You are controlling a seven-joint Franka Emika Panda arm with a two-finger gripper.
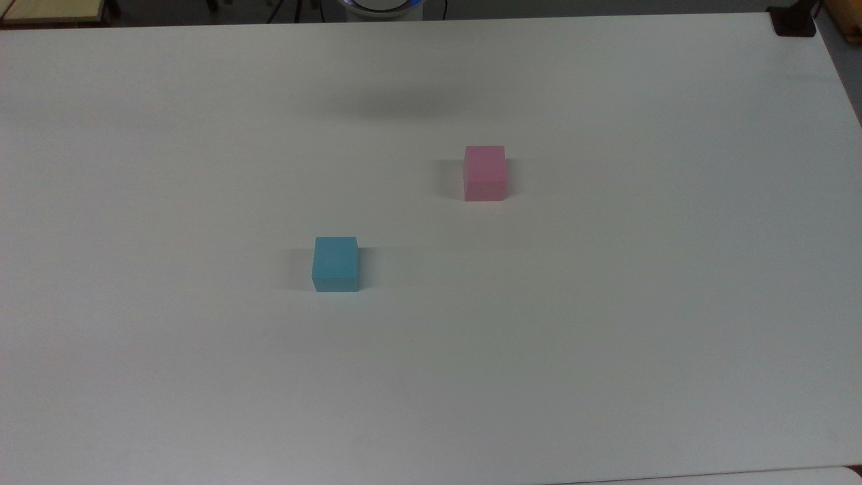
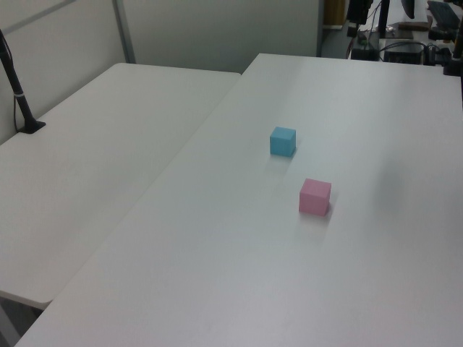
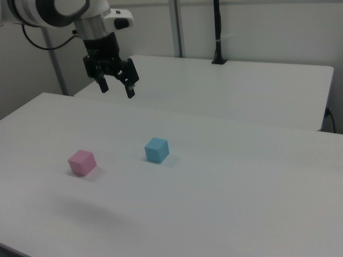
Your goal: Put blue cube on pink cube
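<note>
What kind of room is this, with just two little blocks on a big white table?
Probably a robotics lab or test room: a robot arm's pincer hangs open above a plain white table that bears a blue cube and a pink cube, with cables and equipment behind.

Bright, even overhead light; soft faint shadows on the table (image 1: 606, 337).

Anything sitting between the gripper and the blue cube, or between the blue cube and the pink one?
Nothing visible blocks either path. The gripper hangs open in the air above the table, holding nothing. The blue cube and the pink cube stand apart on the bare white tabletop, with only open surface between them.
</note>
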